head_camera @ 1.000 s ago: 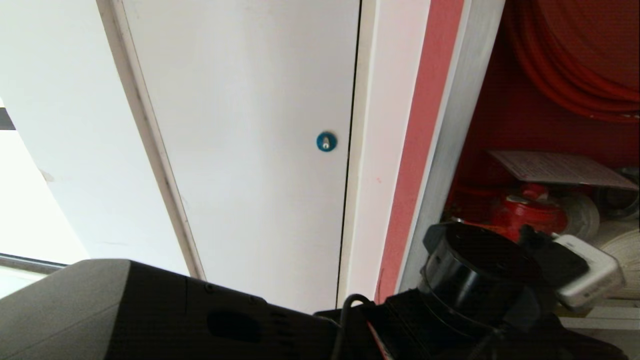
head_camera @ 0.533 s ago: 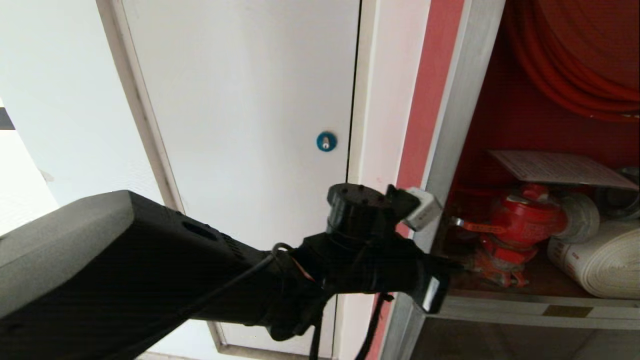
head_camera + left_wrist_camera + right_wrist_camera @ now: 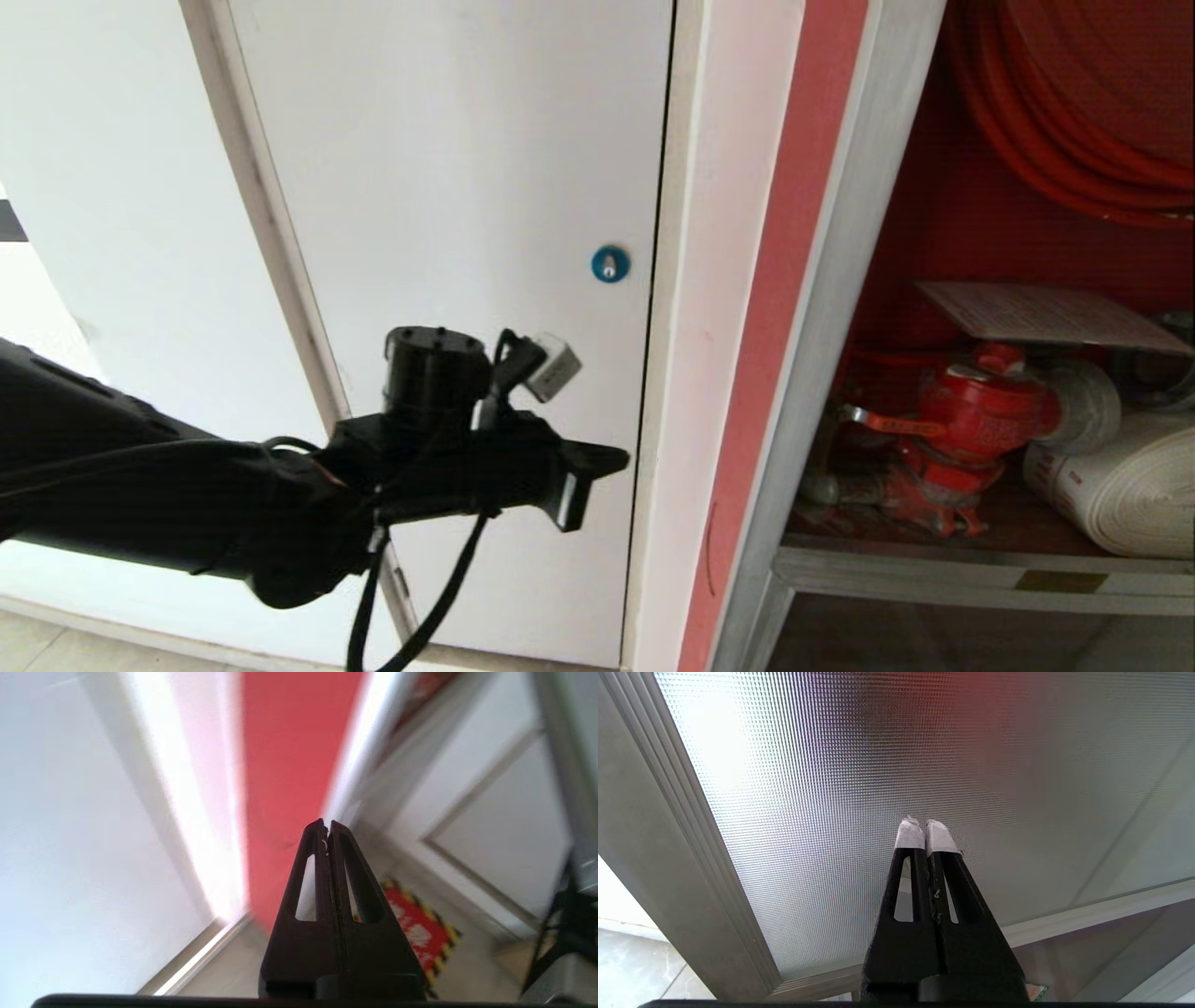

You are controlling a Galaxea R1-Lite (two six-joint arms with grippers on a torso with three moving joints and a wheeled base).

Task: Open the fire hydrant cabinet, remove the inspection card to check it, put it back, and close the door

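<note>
Left end effector (image 3: 597, 459) closed, empty, in front of white panel (image 3: 448, 187). Inspection card (image 3: 1046, 313) lies on red valve (image 3: 980, 406) in the open fire hydrant cabinet (image 3: 840, 280), well apart. Right end effector (image 3: 925, 828) closed, empty.

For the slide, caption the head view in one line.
Left gripper, shut and empty, beside the white panel; inspection card lies above the red valve in the open fire hydrant cabinet.
</note>
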